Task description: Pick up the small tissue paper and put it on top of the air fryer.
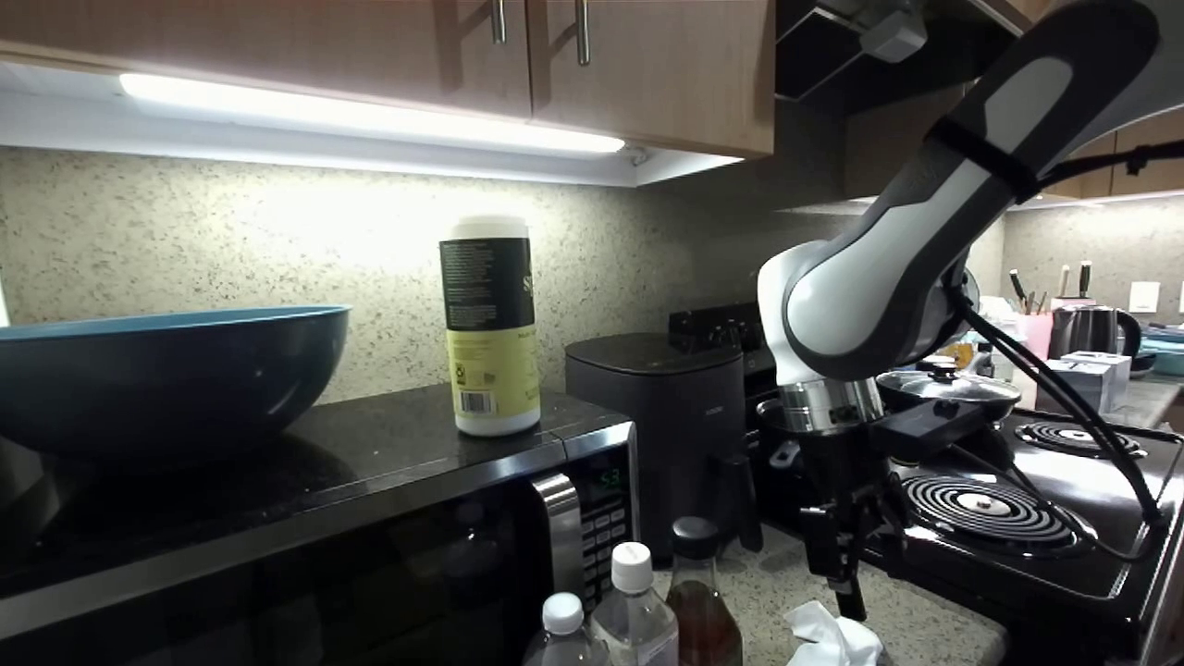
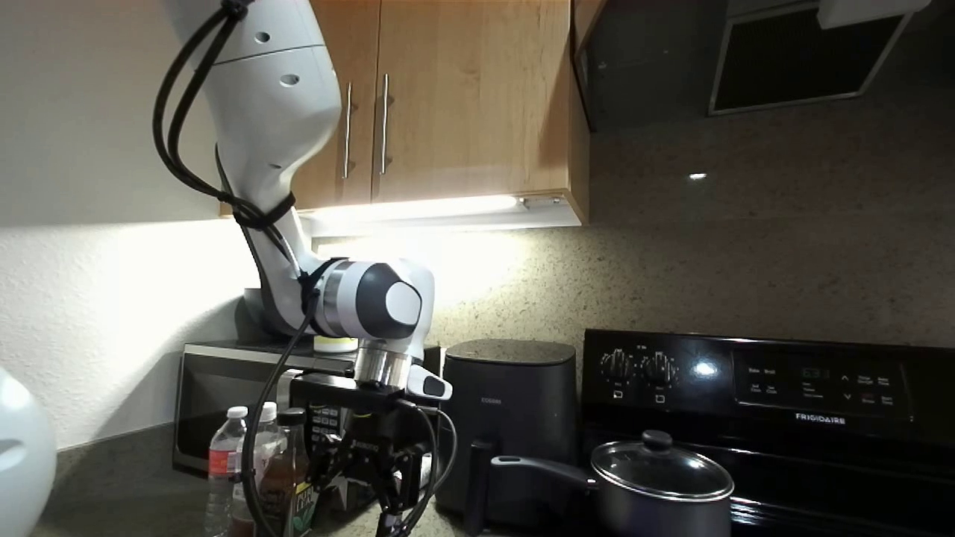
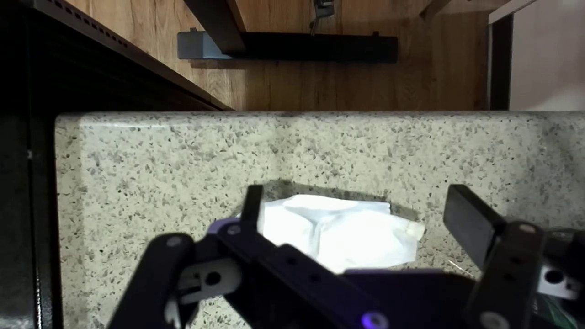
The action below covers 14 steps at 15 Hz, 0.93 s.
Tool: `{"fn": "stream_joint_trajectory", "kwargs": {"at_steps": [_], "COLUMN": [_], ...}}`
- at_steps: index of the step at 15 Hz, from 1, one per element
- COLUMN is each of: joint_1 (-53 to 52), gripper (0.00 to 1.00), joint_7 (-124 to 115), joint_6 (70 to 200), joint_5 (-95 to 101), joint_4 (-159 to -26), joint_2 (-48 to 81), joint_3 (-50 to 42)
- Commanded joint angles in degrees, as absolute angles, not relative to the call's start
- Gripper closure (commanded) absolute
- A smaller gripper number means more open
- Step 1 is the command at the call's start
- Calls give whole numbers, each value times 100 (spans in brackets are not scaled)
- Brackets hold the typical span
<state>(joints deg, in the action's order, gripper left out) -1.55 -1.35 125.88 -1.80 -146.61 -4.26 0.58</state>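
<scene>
The small tissue paper (image 3: 365, 237) is a white crumpled wad on the speckled counter in the wrist view. It shows at the bottom edge of an exterior view (image 1: 832, 640). My gripper (image 3: 357, 205) is open, its fingers wide apart, with the tissue between and below them. The tissue lies nearer the left finger in the wrist view; whether they touch, I cannot tell. The gripper points down above the counter in both exterior views (image 1: 846, 583) (image 2: 388, 488). The black air fryer (image 1: 661, 444) stands upright beside the microwave, its flat top bare; it also shows elsewhere (image 2: 507, 418).
Several bottles (image 1: 635, 615) stand in front of the black microwave (image 1: 370, 564), near the gripper. A canister (image 1: 492, 342) and a large bowl (image 1: 176, 379) sit on the microwave. A coil stove (image 1: 999, 504) and a lidded pot (image 2: 662, 485) flank the air fryer. The counter edge (image 3: 320, 114) borders the floor.
</scene>
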Motion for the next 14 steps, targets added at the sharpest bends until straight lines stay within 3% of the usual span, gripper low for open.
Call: {"fn": "stream_joint_trajectory", "kwargs": {"at_steps": [1, 14], "joint_1": [-165, -136], "gripper": [0, 0], "joint_7": [-56, -240], "joint_6": [12702, 12867], "joint_5": [-3, 163], "joint_4": [-14270, -13689], "joint_2": [323, 1175], "joint_3": [115, 65]}}
